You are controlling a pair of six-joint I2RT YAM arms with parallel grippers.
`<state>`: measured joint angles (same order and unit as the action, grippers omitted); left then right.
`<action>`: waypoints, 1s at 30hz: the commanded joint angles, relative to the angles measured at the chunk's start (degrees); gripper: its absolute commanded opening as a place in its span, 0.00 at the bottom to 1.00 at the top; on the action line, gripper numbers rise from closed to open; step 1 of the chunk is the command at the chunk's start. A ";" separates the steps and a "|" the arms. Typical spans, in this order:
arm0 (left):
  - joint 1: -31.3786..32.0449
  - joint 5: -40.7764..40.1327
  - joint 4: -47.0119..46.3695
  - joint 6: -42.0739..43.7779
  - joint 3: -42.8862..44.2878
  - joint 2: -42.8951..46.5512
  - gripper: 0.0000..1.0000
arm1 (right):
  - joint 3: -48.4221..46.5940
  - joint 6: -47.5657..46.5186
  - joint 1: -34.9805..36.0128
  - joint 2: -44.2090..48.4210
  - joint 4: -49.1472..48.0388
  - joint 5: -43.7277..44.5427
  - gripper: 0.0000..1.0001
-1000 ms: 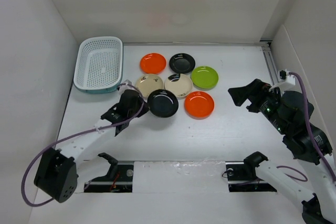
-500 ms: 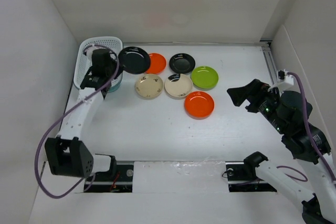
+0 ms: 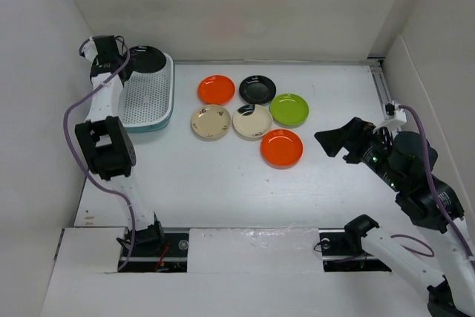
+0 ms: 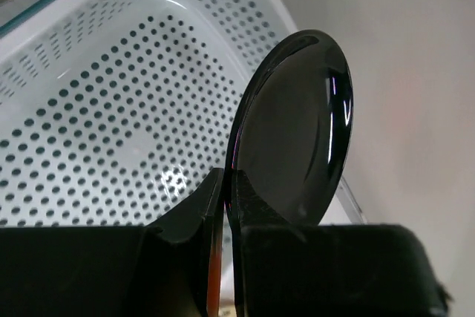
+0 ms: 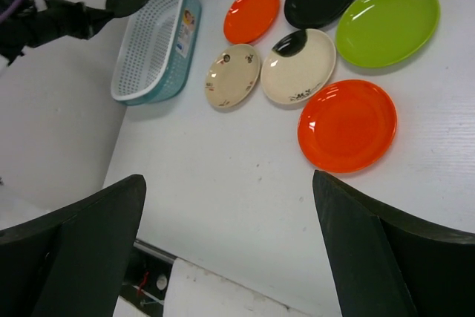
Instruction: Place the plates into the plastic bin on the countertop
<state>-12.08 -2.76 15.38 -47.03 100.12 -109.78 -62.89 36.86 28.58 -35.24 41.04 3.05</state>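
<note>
My left gripper (image 3: 117,62) is shut on the rim of a black plate (image 3: 146,57) and holds it tilted over the far end of the white perforated bin (image 3: 141,102). In the left wrist view the black plate (image 4: 297,124) stands on edge between my fingers, above the bin's base (image 4: 104,124). On the countertop (image 3: 223,183) lie two orange plates (image 3: 216,89) (image 3: 281,147), a black plate (image 3: 257,89), a lime green plate (image 3: 289,109) and two cream plates (image 3: 211,122) (image 3: 253,120). My right gripper (image 3: 330,141) is open and empty, hovering right of the near orange plate (image 5: 346,125).
White panels wall the countertop on the left, back and right. The bin stands at the far left next to the left wall. A rail (image 3: 382,87) runs along the right edge. The arm bases and a slot sit at the near edge.
My left arm has carried the black plate from the middle of the countertop up and left to over the bin's far end. My right gripper has shifted slightly left.
</note>
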 commanded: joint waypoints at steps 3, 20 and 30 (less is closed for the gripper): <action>-1.72 0.13 6.93 -0.52 12.98 -10.97 0.00 | -0.74 0.32 0.43 0.18 -4.12 -3.40 1.00; -1.72 3.11 4.23 2.90 9.67 -2.21 1.00 | -1.27 0.84 0.43 -0.35 -4.65 -4.54 1.00; 13.38 7.42 -5.78 0.46 -28.48 30.21 1.00 | 2.59 0.84 0.95 -2.55 -8.95 -2.70 1.00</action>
<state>-4.32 2.92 13.32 -44.12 83.90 -86.13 -61.52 37.45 28.97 -36.80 36.67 -0.47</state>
